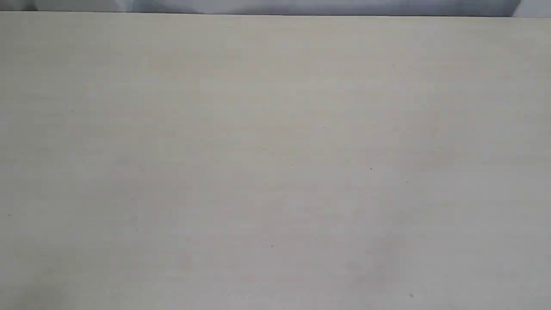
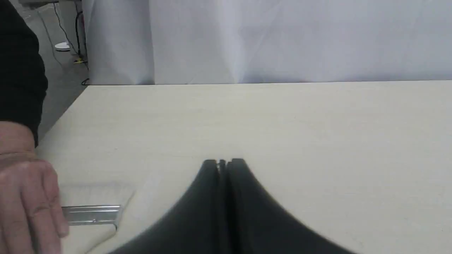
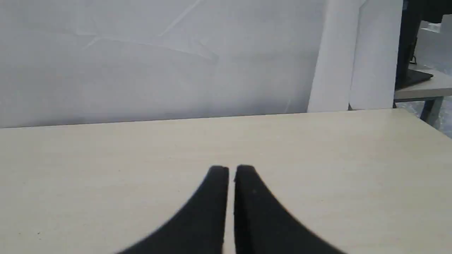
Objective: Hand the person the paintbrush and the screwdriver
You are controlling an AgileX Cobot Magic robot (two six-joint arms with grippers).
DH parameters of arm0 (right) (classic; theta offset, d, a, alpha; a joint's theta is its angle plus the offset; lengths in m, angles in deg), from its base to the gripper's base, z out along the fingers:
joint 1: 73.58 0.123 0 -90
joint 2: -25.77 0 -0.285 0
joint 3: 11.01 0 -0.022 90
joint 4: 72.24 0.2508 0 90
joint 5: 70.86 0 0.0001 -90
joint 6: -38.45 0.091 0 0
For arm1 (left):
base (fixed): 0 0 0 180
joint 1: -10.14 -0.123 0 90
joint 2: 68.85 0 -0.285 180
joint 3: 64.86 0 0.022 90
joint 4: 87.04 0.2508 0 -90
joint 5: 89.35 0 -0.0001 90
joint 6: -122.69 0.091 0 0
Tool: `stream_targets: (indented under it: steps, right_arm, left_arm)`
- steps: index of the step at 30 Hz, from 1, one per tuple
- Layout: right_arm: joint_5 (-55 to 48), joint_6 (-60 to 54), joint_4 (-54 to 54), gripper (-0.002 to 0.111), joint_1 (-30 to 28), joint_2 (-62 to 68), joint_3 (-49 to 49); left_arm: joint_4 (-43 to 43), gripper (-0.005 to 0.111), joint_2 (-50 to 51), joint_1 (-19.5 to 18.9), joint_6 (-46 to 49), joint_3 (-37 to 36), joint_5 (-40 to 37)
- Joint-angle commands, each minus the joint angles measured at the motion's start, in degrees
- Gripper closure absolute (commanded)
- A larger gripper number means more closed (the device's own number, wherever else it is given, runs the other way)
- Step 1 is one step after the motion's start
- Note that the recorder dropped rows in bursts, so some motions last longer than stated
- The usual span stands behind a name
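Note:
In the left wrist view the paintbrush (image 2: pixel 92 208) lies flat on the pale table (image 2: pixel 282 123), showing its whitish bristles and silver ferrule. The person's hand (image 2: pixel 26 201), with a dark sleeve cuff above it, rests over the brush's handle end and hides it. My left gripper (image 2: pixel 223 163) is shut with nothing in it, apart from the brush. My right gripper (image 3: pixel 232 169) is shut and empty above bare table. The screwdriver is out of view. The exterior view shows only tabletop, no gripper and no tool.
A white curtain (image 2: pixel 282 38) hangs behind the table's far edge. Cables and floor (image 2: pixel 65 53) show past the table's corner in the left wrist view. A second desk with dark equipment (image 3: pixel 420 77) stands beyond the corner in the right wrist view.

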Motion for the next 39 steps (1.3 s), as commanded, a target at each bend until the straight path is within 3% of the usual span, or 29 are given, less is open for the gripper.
stream_targets:
  steps: [1,5,13,39]
  right_arm:
    - [0.2,-2.3,-0.5,0.104,-0.1,-0.3,0.2]
    - [-1.3,-6.8,1.5,0.104,-0.1,-0.3,0.2]
    - [-2.5,-26.1,14.7,0.104,-0.1,-0.3,0.2]
    - [-10.8,-26.4,17.9,0.104,-0.1,-0.3,0.2]
  left_arm:
    - [-0.2,0.107,-0.1,0.5,-0.1,-0.1,0.2]
    - [-0.2,0.107,-0.1,0.5,-0.1,-0.1,0.2]
    - [-0.1,0.107,-0.1,0.5,-0.1,-0.1,0.4]
    - [-0.2,0.107,-0.1,0.5,-0.1,-0.1,0.2]
